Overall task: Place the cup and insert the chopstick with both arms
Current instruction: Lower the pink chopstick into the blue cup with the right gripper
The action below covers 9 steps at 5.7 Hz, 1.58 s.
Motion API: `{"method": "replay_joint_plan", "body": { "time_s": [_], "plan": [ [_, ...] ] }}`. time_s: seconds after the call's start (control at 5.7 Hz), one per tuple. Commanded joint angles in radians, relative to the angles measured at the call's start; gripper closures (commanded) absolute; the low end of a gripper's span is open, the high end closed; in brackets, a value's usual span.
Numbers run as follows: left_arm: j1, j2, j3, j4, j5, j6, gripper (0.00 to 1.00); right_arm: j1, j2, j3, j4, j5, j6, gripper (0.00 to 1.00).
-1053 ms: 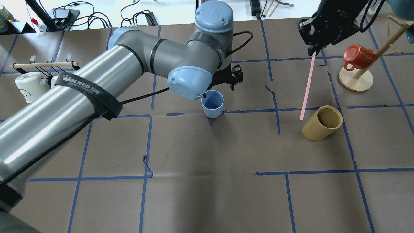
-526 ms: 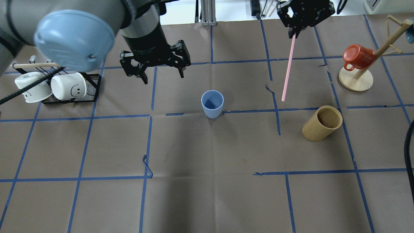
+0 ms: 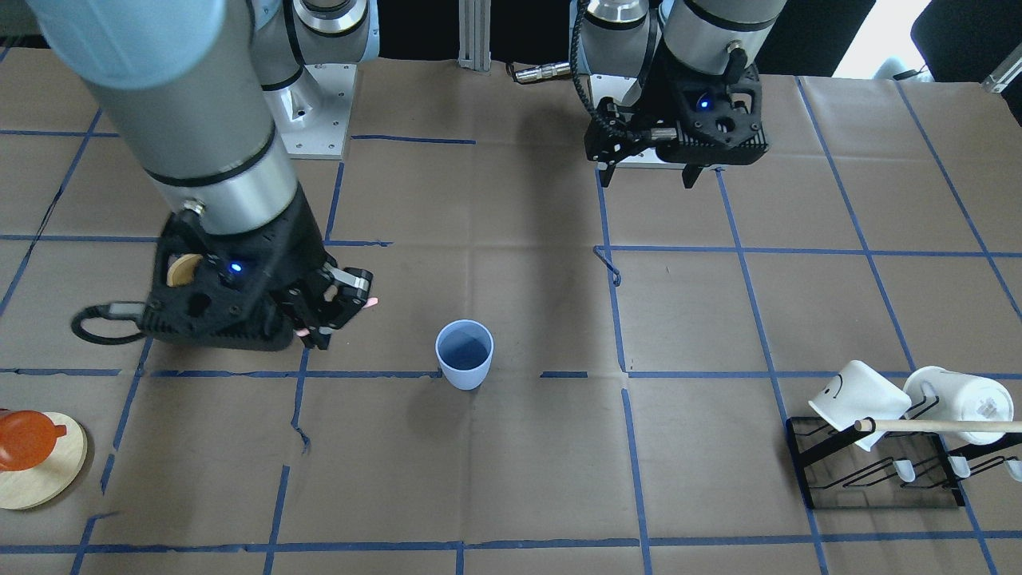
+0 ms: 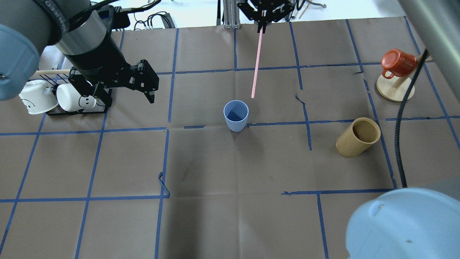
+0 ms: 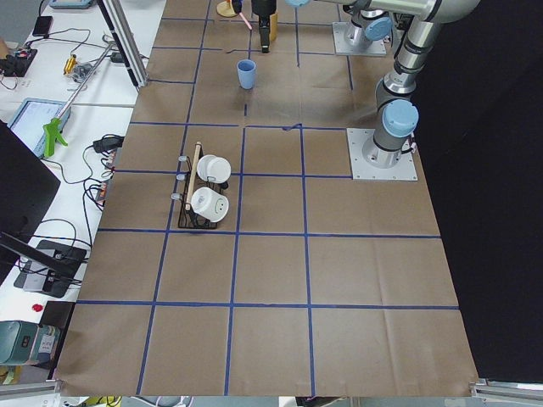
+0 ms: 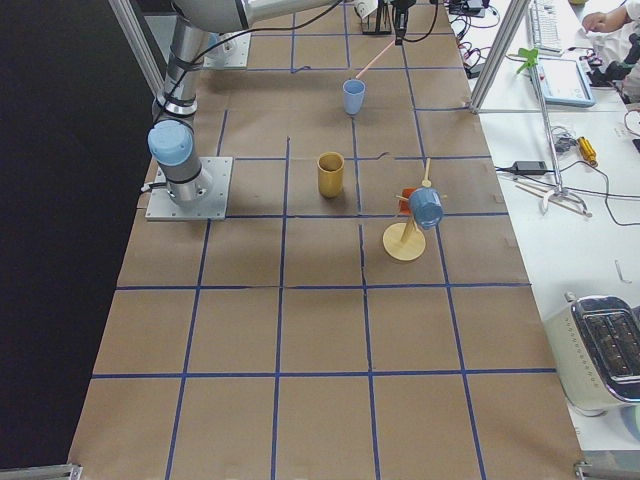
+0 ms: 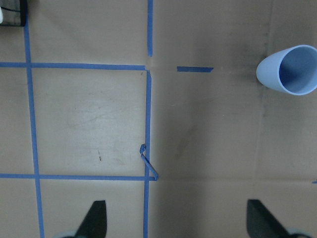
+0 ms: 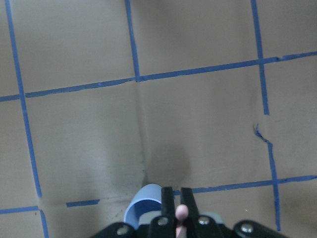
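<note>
The pale blue cup [image 4: 236, 115] stands upright on the brown table, free of both grippers; it also shows in the front view [image 3: 464, 354] and the left wrist view [image 7: 290, 70]. My right gripper [image 4: 262, 25] is shut on a pale pink chopstick [image 4: 257, 64], which hangs down tilted with its lower tip just beyond the cup's far right rim. In the right wrist view the chopstick's end [image 8: 182, 212] sits between the shut fingers, above the cup [image 8: 143, 203]. My left gripper [image 4: 124, 98] is open and empty, well to the cup's left, near the mug rack.
A tan wooden cylinder holder [image 4: 357, 137] stands to the cup's right. A red mug [image 4: 397, 63] hangs on a wooden mug tree at the far right. A black rack [image 4: 77, 110] with two white mugs and a wooden rod is at the left edge.
My left gripper has let go of the cup and drawn back to the left, open. My right gripper has carried the chopstick leftward, from beside the tan holder to beside the cup.
</note>
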Motion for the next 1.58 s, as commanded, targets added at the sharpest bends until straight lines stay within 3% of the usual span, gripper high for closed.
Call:
{"method": "replay_joint_plan", "body": {
  "time_s": [0.0,0.35,0.53,0.88,1.05,1.23,1.4],
  "plan": [
    [0.010,0.017,-0.013,0.000,0.001,0.004,0.01,0.042,0.043,0.021,-0.038,-0.003,0.077,0.91],
    [0.009,-0.003,-0.010,0.009,0.000,-0.010,0.01,0.042,0.038,0.174,-0.218,-0.033,0.080,0.91],
    [0.007,-0.011,-0.010,0.024,-0.002,-0.011,0.01,0.042,0.038,0.216,-0.239,-0.030,0.080,0.90],
    [0.000,-0.017,-0.012,0.043,-0.003,-0.011,0.01,0.044,0.041,0.224,-0.219,-0.020,0.064,0.07],
    [-0.005,-0.017,-0.013,0.041,-0.003,-0.011,0.01,0.041,0.037,0.216,-0.216,-0.003,0.064,0.00],
    [-0.005,-0.020,-0.013,0.044,-0.006,-0.013,0.01,0.028,-0.007,0.212,-0.183,0.016,0.060,0.00],
    [-0.005,-0.022,-0.012,0.044,-0.005,-0.013,0.01,0.003,-0.088,0.219,-0.077,0.001,-0.053,0.00]
  ]
}}
